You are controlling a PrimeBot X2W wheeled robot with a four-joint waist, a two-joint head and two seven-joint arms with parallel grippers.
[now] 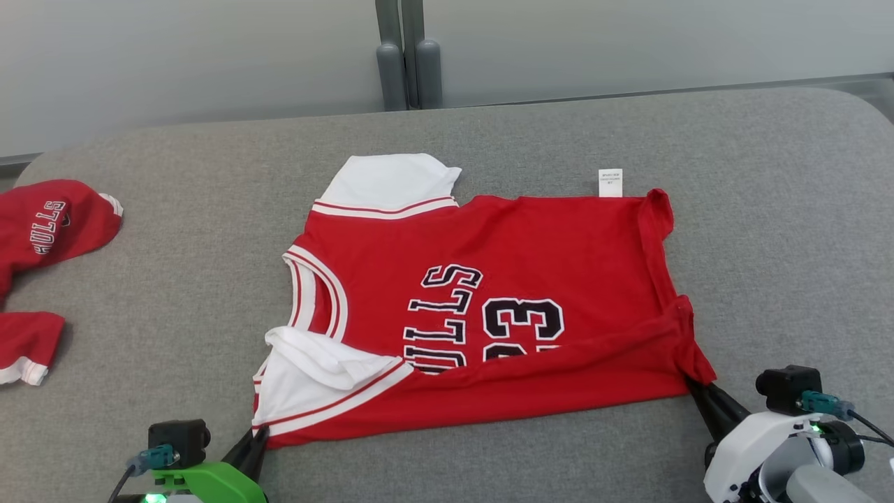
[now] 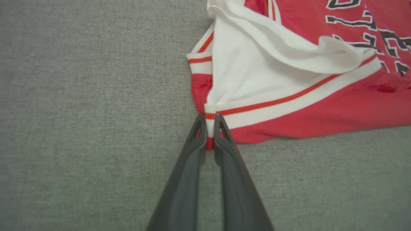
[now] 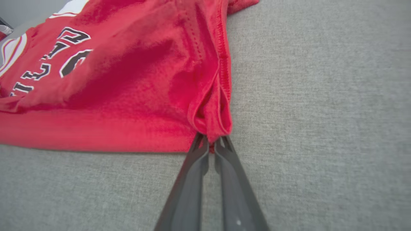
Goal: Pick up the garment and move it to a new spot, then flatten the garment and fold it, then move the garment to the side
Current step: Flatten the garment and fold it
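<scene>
My left pincer (image 1: pixel 259 434) sits at seven o'clock, closed tight on the near-left corner of the garment (image 1: pixel 545 258). In my left wrist view, the white-and-red trim band is squeezed between the two dark fingers (image 2: pixel 189 166). My right pincer (image 1: pixel 693 383) sits at five o'clock, clamped on the bunched red cloth of the near-right corner. The garment is a red jersey with dark, white-edged lettering and the number 23. It lies spread across the middle of the grey bench (image 1: pixel 768 230). A red flap along its near edge covers the bottom of the print. A small white label (image 1: pixel 610 182) pokes out of its far edge at one o'clock. At nine o'clock lies more red clothing (image 1: pixel 49 223) with similar lettering, well apart from my garment.
</scene>
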